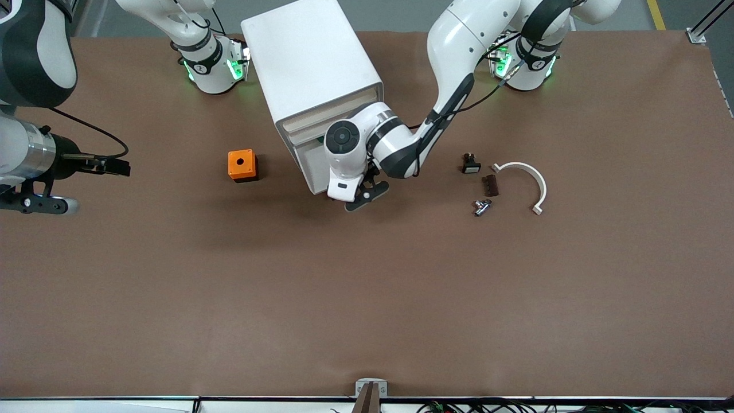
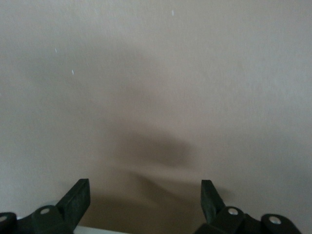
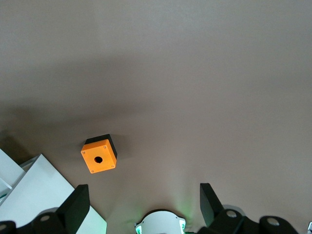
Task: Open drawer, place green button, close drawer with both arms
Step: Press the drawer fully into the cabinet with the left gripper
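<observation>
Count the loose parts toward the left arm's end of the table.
4: white-capped button farthest from the camera, brown piece nearer, small button nearest, white arc beside them.

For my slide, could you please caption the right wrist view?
Open right pincer hangs over the brown table, with the orange box beside the white cabinet.

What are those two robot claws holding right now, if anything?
Nothing. The left gripper is open and empty at the foot of the cabinet; the right gripper is open and empty too, above the table.
</observation>
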